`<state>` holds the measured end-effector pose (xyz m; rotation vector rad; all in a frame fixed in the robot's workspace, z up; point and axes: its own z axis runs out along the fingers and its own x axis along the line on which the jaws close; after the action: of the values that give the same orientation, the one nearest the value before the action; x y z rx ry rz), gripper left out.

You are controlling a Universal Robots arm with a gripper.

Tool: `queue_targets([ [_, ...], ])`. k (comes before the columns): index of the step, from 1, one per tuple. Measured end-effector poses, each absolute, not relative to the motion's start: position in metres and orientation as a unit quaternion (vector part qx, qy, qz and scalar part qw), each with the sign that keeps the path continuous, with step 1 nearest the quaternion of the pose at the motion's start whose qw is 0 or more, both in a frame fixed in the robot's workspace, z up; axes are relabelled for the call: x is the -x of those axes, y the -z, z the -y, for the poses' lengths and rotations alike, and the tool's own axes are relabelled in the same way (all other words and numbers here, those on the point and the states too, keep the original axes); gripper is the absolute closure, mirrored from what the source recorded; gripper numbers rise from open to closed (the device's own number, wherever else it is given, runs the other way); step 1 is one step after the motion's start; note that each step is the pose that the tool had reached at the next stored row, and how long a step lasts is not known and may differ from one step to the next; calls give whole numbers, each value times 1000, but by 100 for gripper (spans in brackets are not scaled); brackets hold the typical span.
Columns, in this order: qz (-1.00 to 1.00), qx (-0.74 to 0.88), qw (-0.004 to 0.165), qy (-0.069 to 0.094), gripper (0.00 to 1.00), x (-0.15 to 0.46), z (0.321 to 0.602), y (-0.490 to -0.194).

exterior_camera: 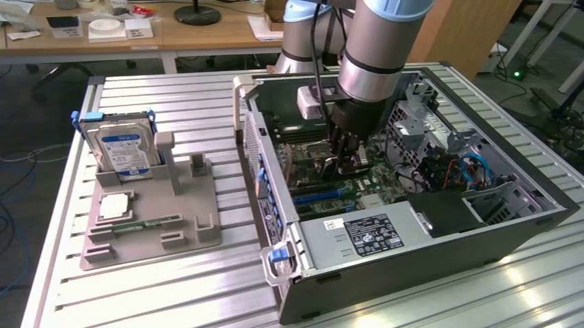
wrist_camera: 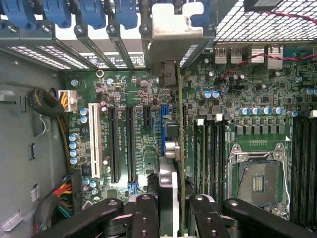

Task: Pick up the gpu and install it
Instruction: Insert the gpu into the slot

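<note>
1. The pincer (wrist_camera: pixel 172 206) is clenched on the gpu (wrist_camera: pixel 171 148), with its fingers (wrist_camera: pixel 144 214) pressed against either face of the card.
2. The gpu stands on edge over the motherboard (wrist_camera: pixel 124 94). Its silver bracket (wrist_camera: pixel 171 27) is at the rear slots, among the blue clips (wrist_camera: pixel 94 12).
3. The open computer case (exterior_camera: pixel 511 232) lies on the worktop (exterior_camera: pixel 182 294), along its edge at the exterior view's right. The power supply's black label (exterior_camera: pixel 370 236) carries white print too small to read.
4. Toward the opposite edge, a grey holder (exterior_camera: pixel 155 205) props up a hard drive (exterior_camera: pixel 123 150). The wording on its blue label is unreadable.
</note>
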<state>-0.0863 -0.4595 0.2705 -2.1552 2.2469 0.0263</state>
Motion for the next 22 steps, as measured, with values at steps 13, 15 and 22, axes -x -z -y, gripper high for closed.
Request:
queue_targets([
  [13, -722, 692, 14, -8, 72, 87, 463, -263],
  [15, -722, 692, 14, -8, 72, 87, 463, -262],
  [22, -722, 692, 16, -7, 72, 87, 463, -260],
])
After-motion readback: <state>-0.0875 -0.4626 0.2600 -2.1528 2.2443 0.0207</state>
